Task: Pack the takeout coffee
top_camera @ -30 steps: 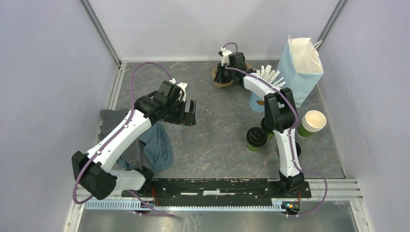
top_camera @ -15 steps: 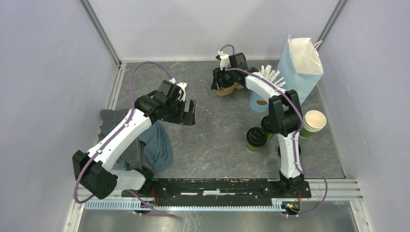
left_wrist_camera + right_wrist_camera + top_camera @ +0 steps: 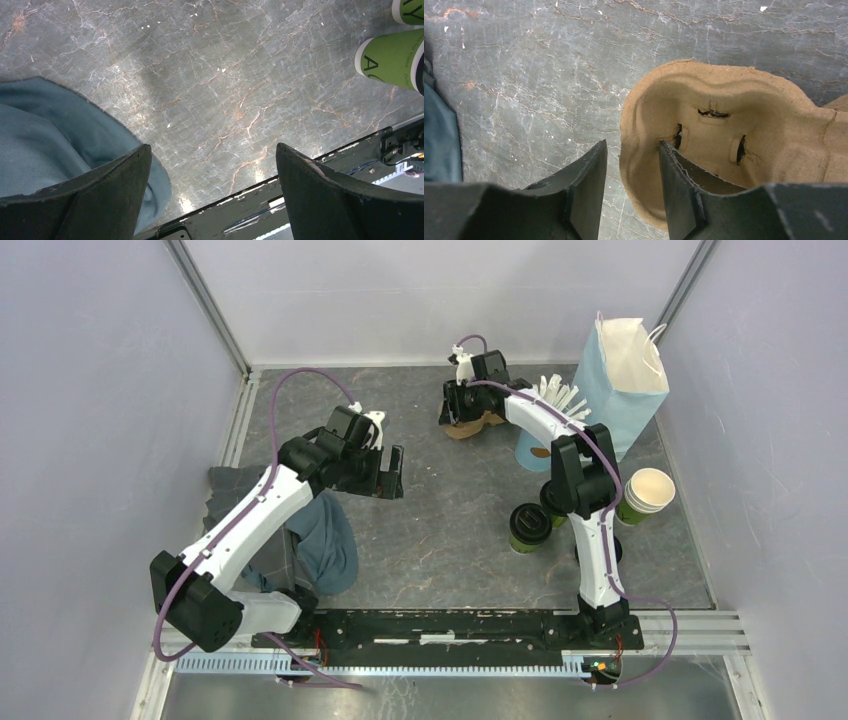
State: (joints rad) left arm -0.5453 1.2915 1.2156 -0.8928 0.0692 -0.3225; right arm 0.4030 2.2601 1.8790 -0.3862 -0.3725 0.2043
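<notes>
Left fingers (image 3: pixel 392 475): you have these spread as wide as they go, holding nothing, over the bare surface (image 3: pixel 450 550); in the wrist view a blue cloth (image 3: pixel 45 145) runs under one finger and is cut off by the frame
Right fingers (image 3: pixel 452 412): part-way open at the far side, astride the rim of the brown pulp carrier (image 3: pixel 724 125), with one finger inside a cup well and the other outside; a strip of surface shows between the outer finger and the carrier wall, so they are not clamped on it
Hidden from above: the wrist covers the right fingertips, and part of the carrier too
Takeout coffee (image 3: pixel 530 527): upright on the surface with its black lid on, near the right arm's lower link, outside the blue bag (image 3: pixel 625 390) and well apart from both pairs of fingers
Just behind the coffee: a second dark round top (image 3: pixel 552 498), mostly covered by the right arm; you cannot tell what it is
Light-blue cup (image 3: pixel 535 447): holds white sticks, and the right arm crosses in front of it
Unlidded green cups (image 3: pixel 647 495): stacked, just right of the right arm
Left wrist view, right edge: two green cups (image 3: pixel 387 57) cut off by the frame; you cannot tell which one has the lid
</notes>
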